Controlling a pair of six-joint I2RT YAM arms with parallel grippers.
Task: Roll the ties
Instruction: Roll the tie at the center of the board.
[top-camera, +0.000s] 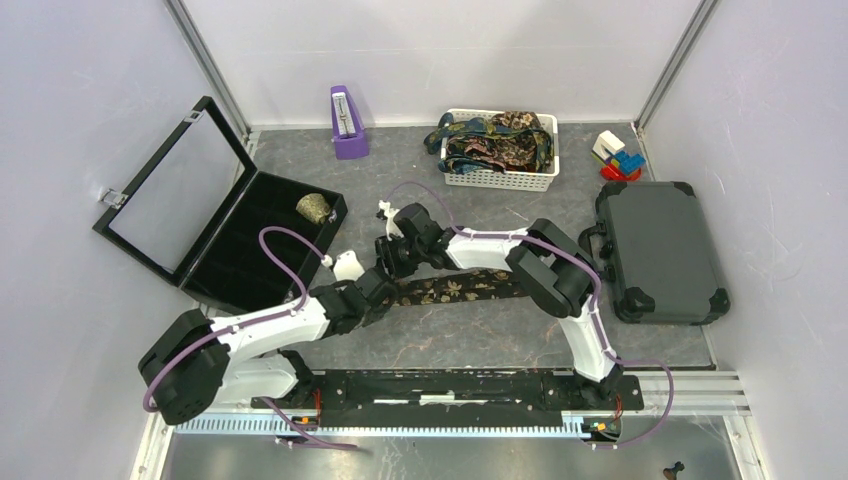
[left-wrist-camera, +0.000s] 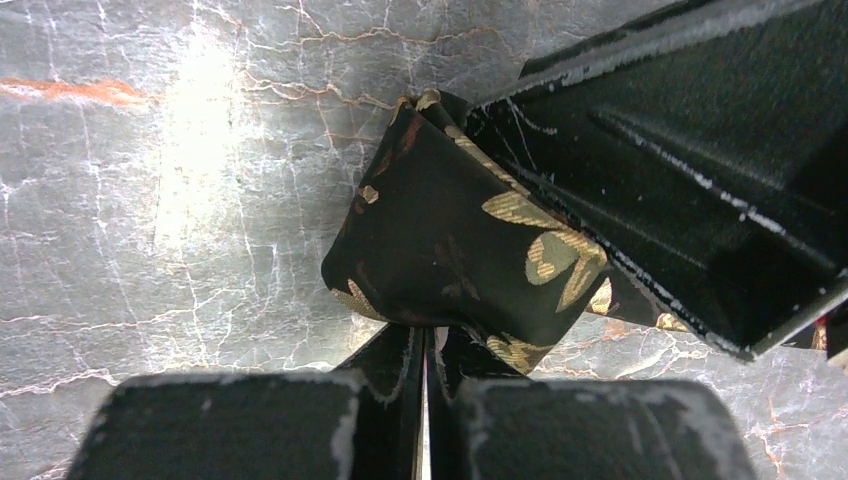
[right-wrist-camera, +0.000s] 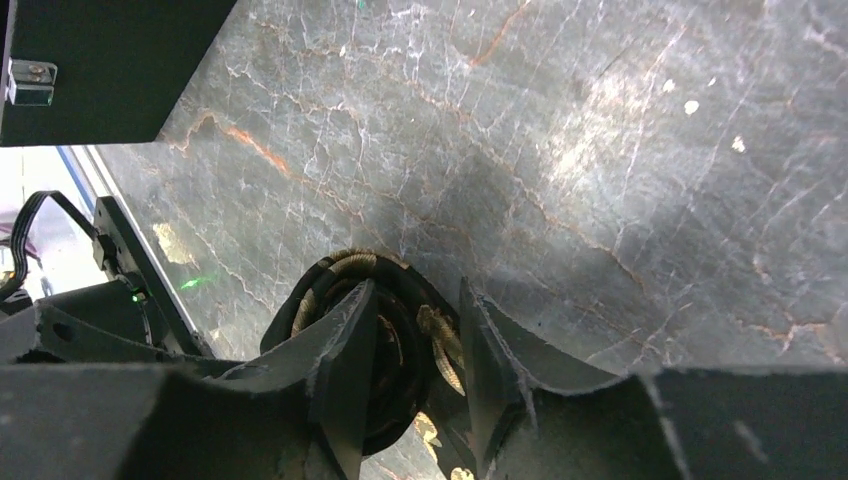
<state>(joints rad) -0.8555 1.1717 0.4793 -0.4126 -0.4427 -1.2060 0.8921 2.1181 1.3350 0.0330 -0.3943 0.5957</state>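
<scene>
**Black fingers nip a half-rolled tie beside the box**

The left gripper (left-wrist-camera: 425, 345) has its fingers pressed almost together, with only a hairline gap between them. They nip the lower edge of a dark brown tie (left-wrist-camera: 440, 250) printed with gold leaves. The right gripper (right-wrist-camera: 417, 292) stands part-way open, one finger on either side of the tie's coiled end and touching it. Those fingers cover the coil's lower half, so I cannot tell whether one of them sits inside it. In the left wrist view a black slab (left-wrist-camera: 700, 180) cuts across the upper right and hides the far side of the fold. What the slab belongs to is not clear.

From above, both grippers meet off the right side of the open black box (top-camera: 250, 240), and the arms hide the coil. The unrolled length lies flat on the grey marbled table (right-wrist-camera: 560, 120) and runs rightward away from the box. Its end is lost under the right arm.

A small roll of cloth (top-camera: 314, 208) sits in the box's far right corner. A purple metronome (top-camera: 347, 122) stands just beyond that corner. Farther right of the box, along the back wall, are a white basket (top-camera: 500, 180) with a heap of ties (top-camera: 495, 145), then toy blocks (top-camera: 620, 157). A grey case (top-camera: 660, 250) lies well right of the box, close to the table's edge.

Bare table shows between box and basket, and on the near side of the tie.
</scene>
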